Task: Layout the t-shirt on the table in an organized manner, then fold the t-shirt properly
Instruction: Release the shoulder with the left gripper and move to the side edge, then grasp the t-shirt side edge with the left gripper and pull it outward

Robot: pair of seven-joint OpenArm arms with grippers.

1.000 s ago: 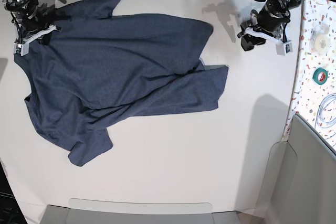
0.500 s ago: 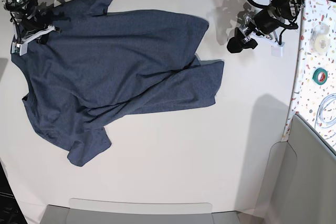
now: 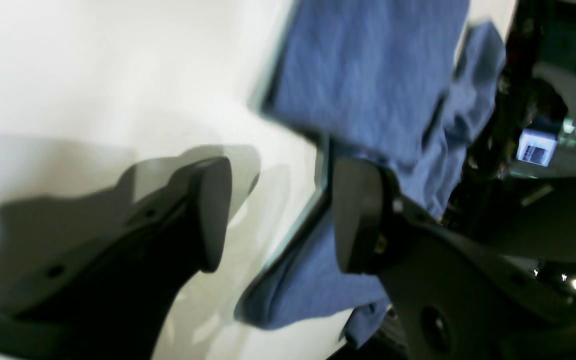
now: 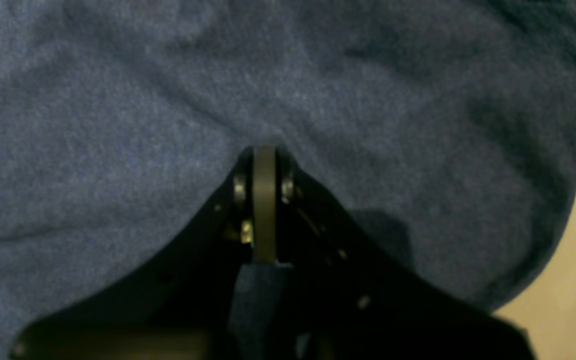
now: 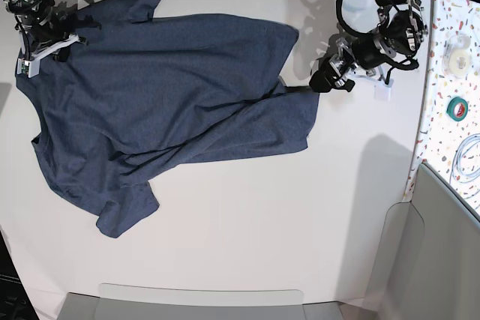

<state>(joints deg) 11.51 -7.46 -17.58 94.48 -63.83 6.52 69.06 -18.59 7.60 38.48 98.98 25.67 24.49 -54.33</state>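
Compared with one second ago, I see that my left claw has come away from the right edge of the tabletop and lower, toward the t-shirt; it is now just beside the shirt's right edge, near the notch where two layers of cloth meet. The shirt itself has slid a little toward the left edge, and its right side is pulled in slightly. My right claw has hardly moved and stays at the far left corner.

The t-shirt lies spread but wrinkled over the far left part of the tabletop, plain side up, with one sleeve pointing to the far edge and the other toward the near left. Beyond the right edge there is a speckled strip with a green tape roll, a whitish roll and a coil of cable. Nothing lies between the left claw and the shirt edge.

In the left wrist view, the left claw is about half open with nothing in it; one finger is over bare tabletop and the other over the cloth edge. I cannot tell if it touches. In the right wrist view, the right claw is fully closed, held above the shirt with nothing in it.
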